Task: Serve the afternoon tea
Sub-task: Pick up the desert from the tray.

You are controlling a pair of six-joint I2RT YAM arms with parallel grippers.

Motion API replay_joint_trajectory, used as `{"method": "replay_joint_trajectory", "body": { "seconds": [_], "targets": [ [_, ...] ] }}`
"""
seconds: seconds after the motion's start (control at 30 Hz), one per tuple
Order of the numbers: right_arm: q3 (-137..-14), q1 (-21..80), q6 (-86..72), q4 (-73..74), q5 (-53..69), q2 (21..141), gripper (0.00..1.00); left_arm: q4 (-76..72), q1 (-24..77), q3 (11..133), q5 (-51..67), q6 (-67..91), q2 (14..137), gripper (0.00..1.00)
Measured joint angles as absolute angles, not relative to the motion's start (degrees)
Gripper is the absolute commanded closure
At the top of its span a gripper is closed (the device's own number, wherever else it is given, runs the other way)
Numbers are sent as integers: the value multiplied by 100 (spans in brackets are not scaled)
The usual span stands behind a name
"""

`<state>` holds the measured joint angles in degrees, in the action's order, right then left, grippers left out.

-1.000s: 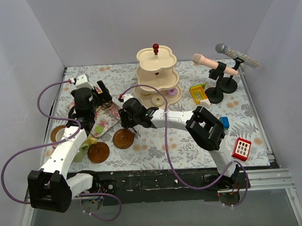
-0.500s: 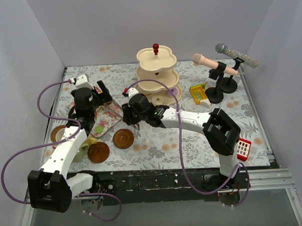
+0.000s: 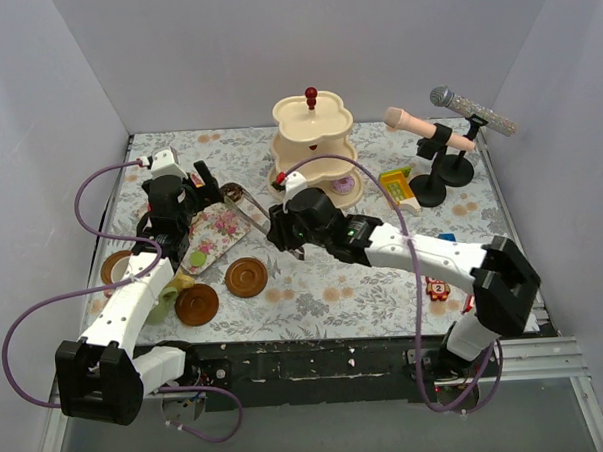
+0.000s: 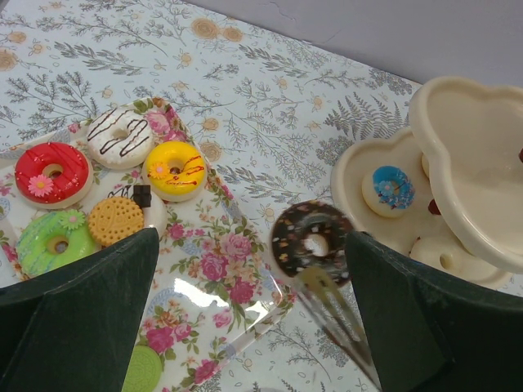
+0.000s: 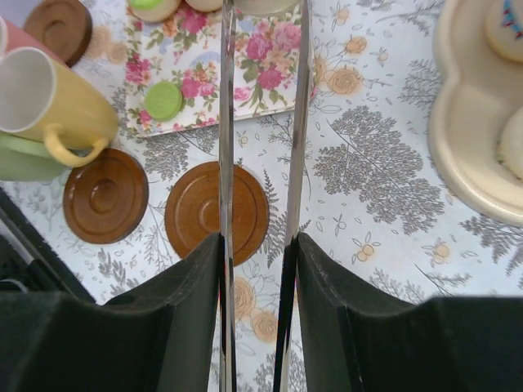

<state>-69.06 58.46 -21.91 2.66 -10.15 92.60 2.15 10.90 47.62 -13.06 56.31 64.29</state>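
Cloth (image 3: pixel 325 300) printed with ferns bears a cream stand (image 3: pixel 313 125) between 3 pale walls (image 3: pixel 224 49).

There are three brown saucers (image 5: pixel 216 212), three cups (image 5: pixel 49 90), two toy microphones (image 3: pixel 472 108), one three-tier stand (image 3: pixel 295 118), one floral tray (image 4: pixel 221 265) and one pair of metal tongs (image 5: pixel 225 122).

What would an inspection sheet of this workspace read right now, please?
Surface: floral tablecloth, no spills seen.
Job's things: tiered stand upright; donuts on tray; saucers on cloth; cups upright.
Clutter: microphones and blocks at right.
Grippers: left gripper open above tray; right gripper shut on tongs holding chocolate donut.
Cables: purple cables loop over both arms.
Surroundings: white walls; nothing else seen.
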Motion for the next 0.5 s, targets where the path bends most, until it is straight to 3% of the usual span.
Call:
{"method": "replay_joint_trajectory", "body": {
  "seconds": [0.27, 0.5],
  "targets": [
    [-6469, 5500, -2084, 784, -1201, 7767, 80, 215, 1090, 4762, -1302, 5634, 6436, 2],
    [-6080, 5039, -2091, 1286, -1201, 7133, 80, 213, 1090, 4762, -1275, 5636, 6453, 2]
  ]
}}
